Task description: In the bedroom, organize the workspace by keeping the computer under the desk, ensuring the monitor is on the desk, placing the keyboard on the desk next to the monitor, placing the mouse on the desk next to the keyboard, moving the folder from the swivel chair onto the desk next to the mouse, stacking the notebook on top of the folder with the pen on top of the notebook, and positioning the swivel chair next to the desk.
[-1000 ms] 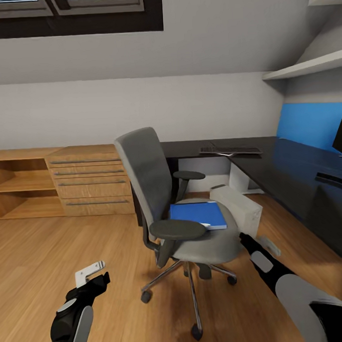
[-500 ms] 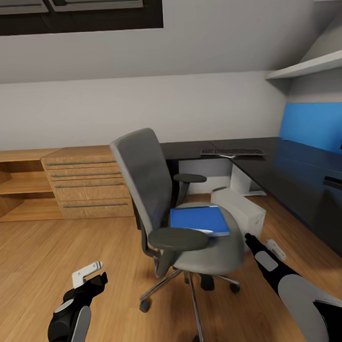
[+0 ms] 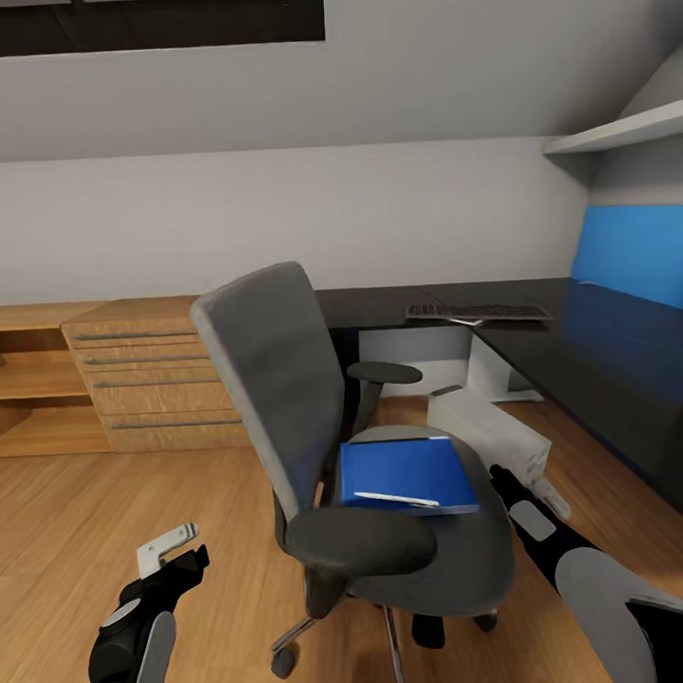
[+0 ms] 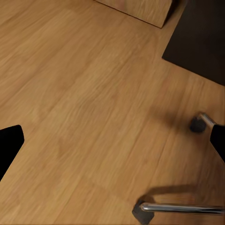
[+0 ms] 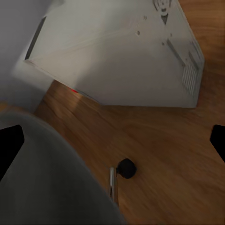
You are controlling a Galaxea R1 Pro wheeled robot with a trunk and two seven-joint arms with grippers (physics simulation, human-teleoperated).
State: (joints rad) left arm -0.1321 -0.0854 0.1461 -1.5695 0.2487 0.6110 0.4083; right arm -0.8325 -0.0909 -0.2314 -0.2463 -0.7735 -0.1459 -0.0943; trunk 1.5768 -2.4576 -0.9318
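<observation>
A flat blue folder (image 3: 407, 473) lies on the grey upholstered swivel chair (image 3: 337, 452); both hands, left hand (image 3: 170, 551) and right hand (image 3: 538, 491), gape empty.

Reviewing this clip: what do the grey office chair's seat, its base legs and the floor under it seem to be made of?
The grey swivel chair looks upholstered in matte woven fabric, with no shine on seat or back. Its base leg reads as polished chrome, with a bright highlight along the tube. The honey plank floor looks like satin wood, with visible grain and seams.
</observation>
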